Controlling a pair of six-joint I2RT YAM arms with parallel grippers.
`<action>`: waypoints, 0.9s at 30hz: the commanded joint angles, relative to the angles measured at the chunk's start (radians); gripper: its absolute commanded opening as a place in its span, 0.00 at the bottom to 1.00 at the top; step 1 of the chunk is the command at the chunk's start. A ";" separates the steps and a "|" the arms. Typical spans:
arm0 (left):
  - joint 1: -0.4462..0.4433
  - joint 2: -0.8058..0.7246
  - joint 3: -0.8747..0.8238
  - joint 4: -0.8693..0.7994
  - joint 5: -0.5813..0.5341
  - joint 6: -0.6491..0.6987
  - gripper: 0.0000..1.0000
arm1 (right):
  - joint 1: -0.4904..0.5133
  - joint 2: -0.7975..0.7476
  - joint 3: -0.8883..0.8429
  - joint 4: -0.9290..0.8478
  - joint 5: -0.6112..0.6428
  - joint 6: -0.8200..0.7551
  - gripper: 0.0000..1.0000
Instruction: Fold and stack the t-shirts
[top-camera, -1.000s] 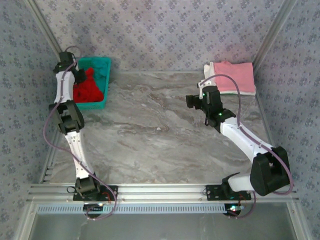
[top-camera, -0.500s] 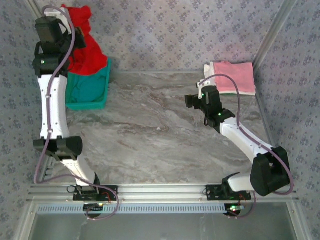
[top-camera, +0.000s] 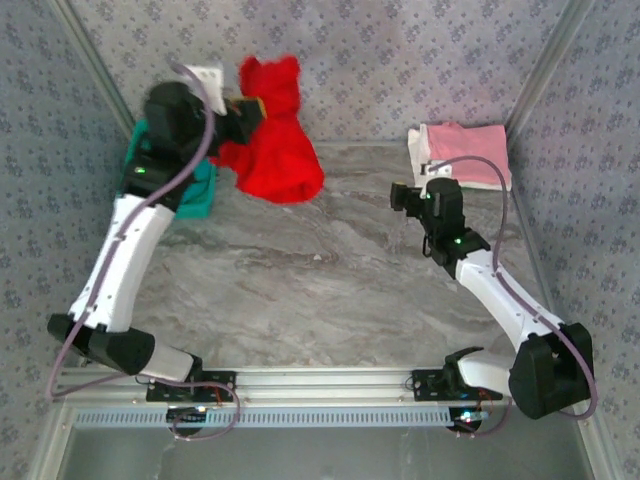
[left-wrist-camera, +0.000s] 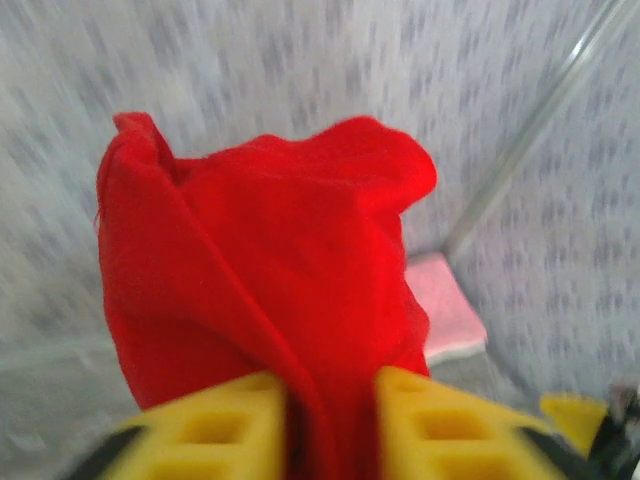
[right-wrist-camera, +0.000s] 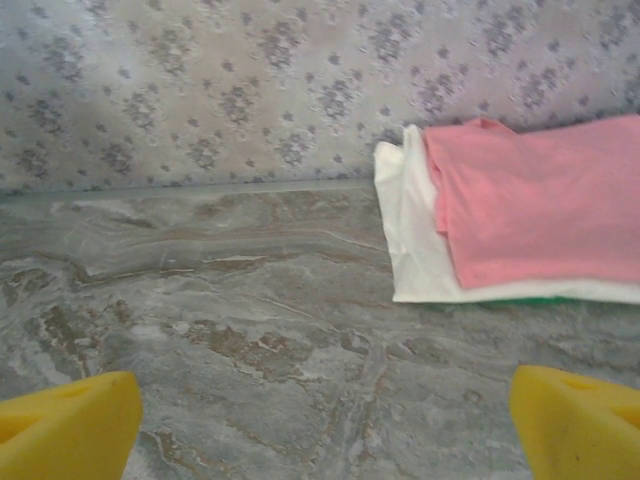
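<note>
Left arm raised high at about 10 o'clock of the surface (top-camera: 320, 290). The left end effector (left-wrist-camera: 330, 428) is clenched on the red t-shirt (left-wrist-camera: 270, 270), with cloth pinched between the yellow fingers (left-wrist-camera: 215, 432). From the top view the red t-shirt (top-camera: 278, 150) hangs bunched in the air off the end effector, clear of the surface, near 11 o'clock. The teal mesh basket (top-camera: 205, 192) sits just beside and below it, partly hidden by the arm. The right end effector (right-wrist-camera: 320, 430) is released, jaws spread wide with nothing between them, well above the surface and facing the back wall at about 1 o'clock. A folded stack lies in the far corner at 1–2 o'clock: pink t-shirt (right-wrist-camera: 540, 200) on top, white t-shirt (right-wrist-camera: 415, 255) under it and sticking out to the left, and teal t-shirt (right-wrist-camera: 540, 298) at the bottom, only a thin strip of its edge showing. The stack is well apart from the red t-shirt.
</note>
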 joint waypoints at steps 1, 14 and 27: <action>0.006 0.136 -0.156 0.186 0.095 -0.106 0.73 | -0.022 -0.012 -0.024 -0.006 -0.012 0.069 0.96; 0.064 -0.140 -0.614 0.165 -0.018 0.040 0.72 | 0.159 0.156 0.113 -0.103 -0.304 0.010 0.88; 0.006 0.264 -0.618 0.234 -0.008 0.102 0.69 | 0.203 0.659 0.548 -0.321 -0.457 0.118 0.67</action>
